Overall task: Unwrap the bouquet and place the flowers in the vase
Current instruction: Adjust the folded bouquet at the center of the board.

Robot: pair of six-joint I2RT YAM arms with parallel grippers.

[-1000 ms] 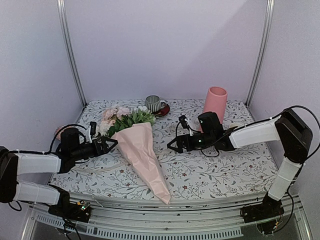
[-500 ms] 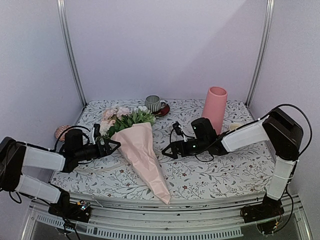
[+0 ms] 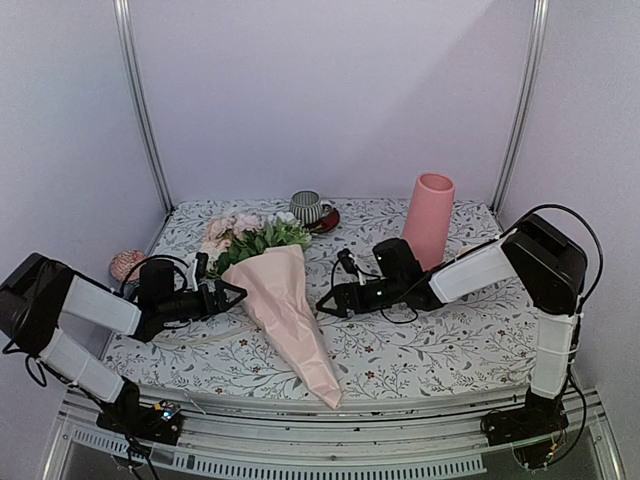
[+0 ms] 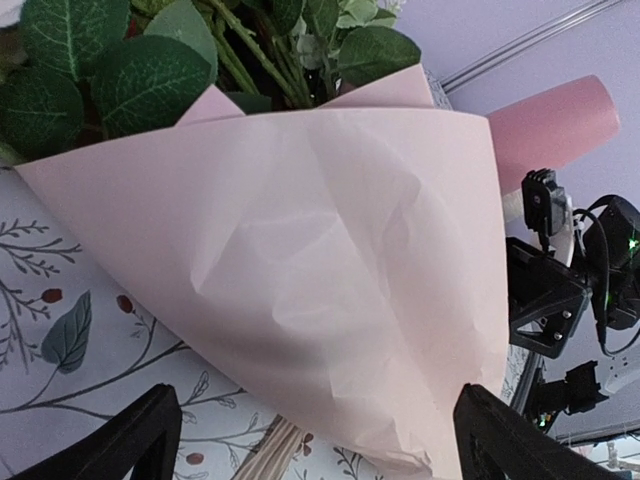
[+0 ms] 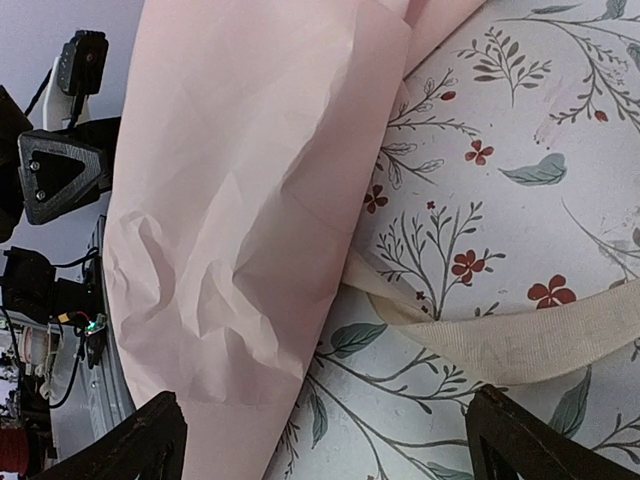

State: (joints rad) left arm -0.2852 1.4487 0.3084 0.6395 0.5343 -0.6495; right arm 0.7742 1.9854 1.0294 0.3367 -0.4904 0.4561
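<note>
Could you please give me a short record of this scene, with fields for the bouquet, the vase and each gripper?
bouquet: lying on the table, wrapped in pale pink paper, pointed end toward the near edge
flowers: inside the wrap, heads toward the back
ribbon: cream strip running out from under the paper onto the table
vase: upright, back right, no flowers in it
left gripper: open, close beside the paper's left side, holding nothing
right gripper: open, close beside the paper's right side, holding nothing
progress: bouquet not yet unwrapped
</note>
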